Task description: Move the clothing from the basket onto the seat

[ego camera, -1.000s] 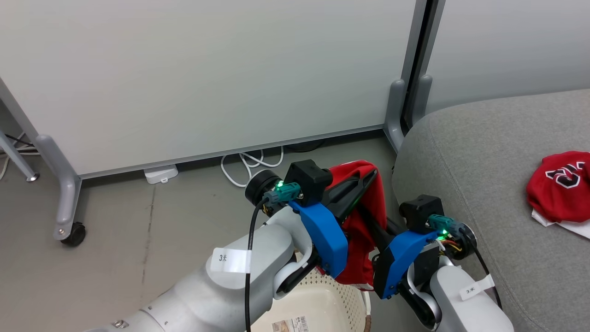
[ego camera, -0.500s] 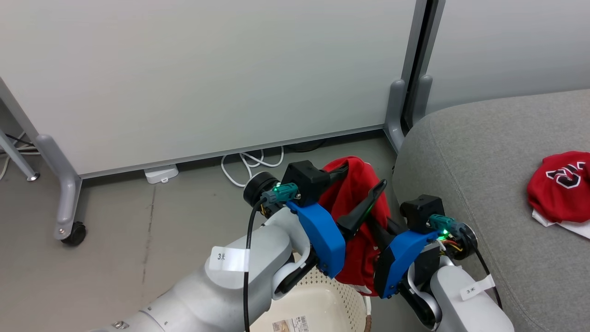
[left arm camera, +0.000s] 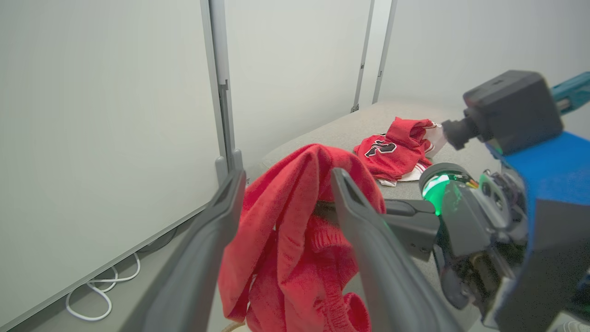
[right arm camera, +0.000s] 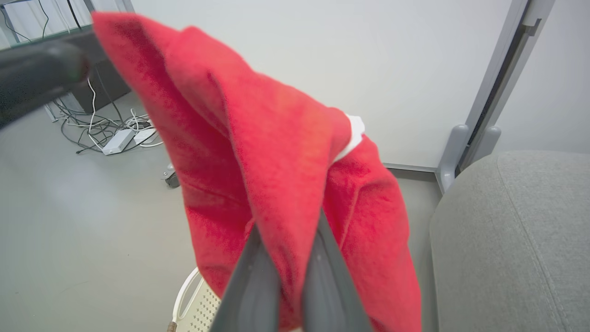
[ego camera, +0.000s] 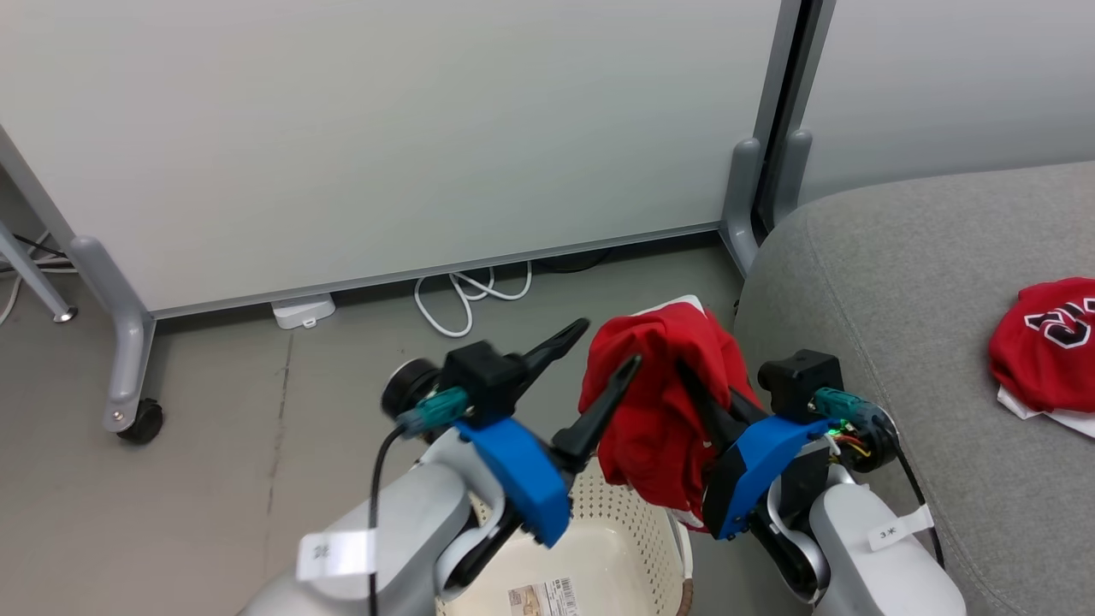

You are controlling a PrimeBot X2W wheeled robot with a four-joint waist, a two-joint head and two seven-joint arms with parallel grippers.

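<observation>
- Above the basket (ego camera: 629,513): left gripper (ego camera: 612,342), arm raised, fingers spread wide and empty; a second ago they clamped the red garment (ego camera: 659,402).
- Just right: right gripper (ego camera: 684,370), fingers shut on that hanging garment.
- Farther right: lettered garment (ego camera: 1039,342) lying on the sofa (ego camera: 898,282).

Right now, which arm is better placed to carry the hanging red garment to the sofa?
Right. The right gripper is shut on the red garment, next to the sofa; the left gripper stands open, holding nothing.
</observation>
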